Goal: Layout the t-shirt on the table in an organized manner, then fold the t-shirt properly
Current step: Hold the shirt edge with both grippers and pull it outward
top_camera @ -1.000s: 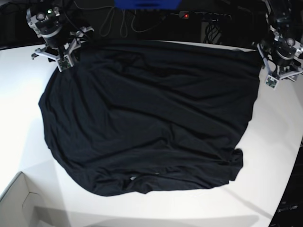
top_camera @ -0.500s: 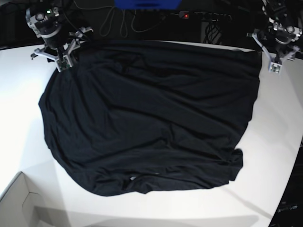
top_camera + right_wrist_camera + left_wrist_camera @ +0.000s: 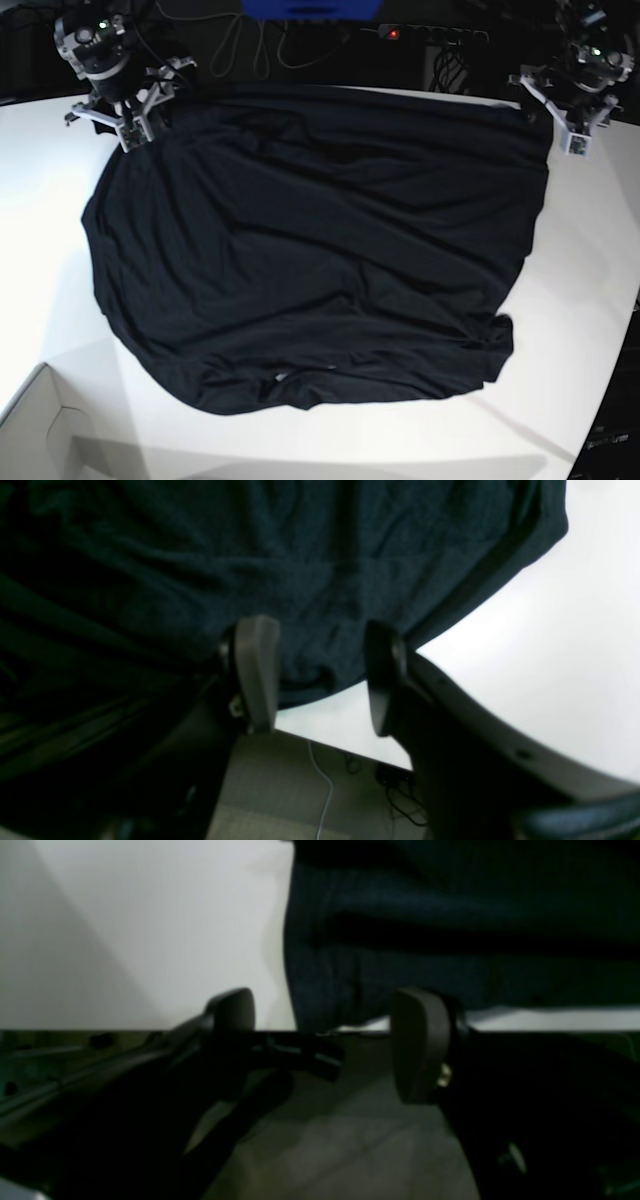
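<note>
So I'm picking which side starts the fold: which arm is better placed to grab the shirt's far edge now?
Probably the right arm. Its right gripper stands open with the t-shirt hem right between the fingers. The left gripper is open too, but sits back at the table edge, the cloth corner between its fingers.

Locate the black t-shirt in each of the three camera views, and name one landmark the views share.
Base: the t-shirt lies spread over the middle of the table.
Left wrist: it fills the upper right, with its corner between the open fingers.
Right wrist: it fills the top and left, with its hem between the parted fingers.
Shared landmark: the shirt's edge against the white table.
</note>
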`<act>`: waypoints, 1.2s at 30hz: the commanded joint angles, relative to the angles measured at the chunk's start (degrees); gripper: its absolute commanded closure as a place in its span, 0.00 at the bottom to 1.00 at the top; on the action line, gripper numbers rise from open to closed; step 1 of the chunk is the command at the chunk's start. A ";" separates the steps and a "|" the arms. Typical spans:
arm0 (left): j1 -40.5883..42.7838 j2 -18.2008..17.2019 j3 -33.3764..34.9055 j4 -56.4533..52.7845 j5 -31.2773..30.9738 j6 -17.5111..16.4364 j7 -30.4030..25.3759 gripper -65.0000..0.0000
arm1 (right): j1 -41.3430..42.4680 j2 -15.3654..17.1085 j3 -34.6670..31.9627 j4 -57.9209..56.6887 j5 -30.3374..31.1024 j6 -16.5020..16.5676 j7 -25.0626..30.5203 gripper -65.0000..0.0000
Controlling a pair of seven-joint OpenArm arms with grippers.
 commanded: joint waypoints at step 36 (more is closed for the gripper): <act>-3.29 0.94 0.01 -4.05 -0.59 0.27 0.02 1.00 | -7.32 -0.65 -8.55 -0.12 0.51 -0.10 7.67 0.56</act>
